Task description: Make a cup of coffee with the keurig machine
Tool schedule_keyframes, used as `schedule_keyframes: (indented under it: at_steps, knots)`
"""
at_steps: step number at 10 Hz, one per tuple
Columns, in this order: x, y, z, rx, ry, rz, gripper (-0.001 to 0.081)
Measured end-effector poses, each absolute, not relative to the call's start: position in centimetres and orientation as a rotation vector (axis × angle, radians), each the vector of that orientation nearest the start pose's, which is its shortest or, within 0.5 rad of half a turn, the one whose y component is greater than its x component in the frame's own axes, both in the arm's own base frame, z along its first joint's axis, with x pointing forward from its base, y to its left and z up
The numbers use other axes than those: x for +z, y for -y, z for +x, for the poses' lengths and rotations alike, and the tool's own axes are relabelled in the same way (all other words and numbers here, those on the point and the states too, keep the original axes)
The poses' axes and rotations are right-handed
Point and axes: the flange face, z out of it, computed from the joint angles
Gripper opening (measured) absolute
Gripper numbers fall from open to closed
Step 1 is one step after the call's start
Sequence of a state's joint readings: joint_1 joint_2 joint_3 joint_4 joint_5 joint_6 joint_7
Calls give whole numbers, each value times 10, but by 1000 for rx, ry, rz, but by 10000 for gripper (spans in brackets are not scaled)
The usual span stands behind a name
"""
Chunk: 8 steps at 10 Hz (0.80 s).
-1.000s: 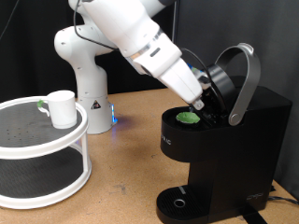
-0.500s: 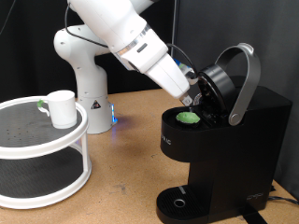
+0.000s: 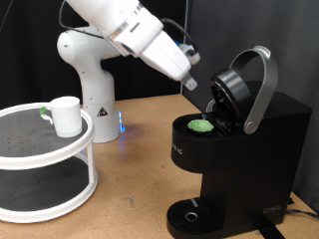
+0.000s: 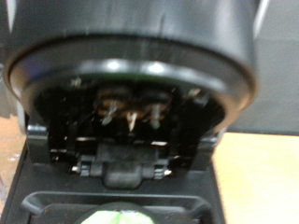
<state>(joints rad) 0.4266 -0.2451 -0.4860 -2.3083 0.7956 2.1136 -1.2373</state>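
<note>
The keurig machine (image 3: 239, 139) stands at the exterior view's right with its grey arched lid handle (image 3: 261, 85) raised and the brew head open. A small pod with a green top (image 3: 202, 125) sits in the open chamber. My gripper (image 3: 188, 82) hangs empty in the air up and to the left of the lid, apart from the machine. The wrist view looks into the underside of the open lid (image 4: 131, 112) with the pod's green top (image 4: 120, 217) at the frame's edge; no fingers show there. The white cup (image 3: 66, 115) stands on the rack at the left.
A white round two-tier rack (image 3: 40, 159) fills the exterior view's left. The robot's white base (image 3: 92, 90) stands behind it on the wooden table (image 3: 140, 169). The machine's round drip base (image 3: 191, 216) carries nothing.
My gripper has drawn back up and to the left, away from the brew chamber. The green-topped pod stays in the chamber. The cup and the lid have not moved.
</note>
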Motion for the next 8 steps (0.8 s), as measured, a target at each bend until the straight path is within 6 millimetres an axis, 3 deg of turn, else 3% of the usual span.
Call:
schedule_keyframes:
  at_steps: [5,8]
  knots:
    - [511,25,475,-691,838,-2198,805]
    - [522,32,470,-678,830,-2169,805]
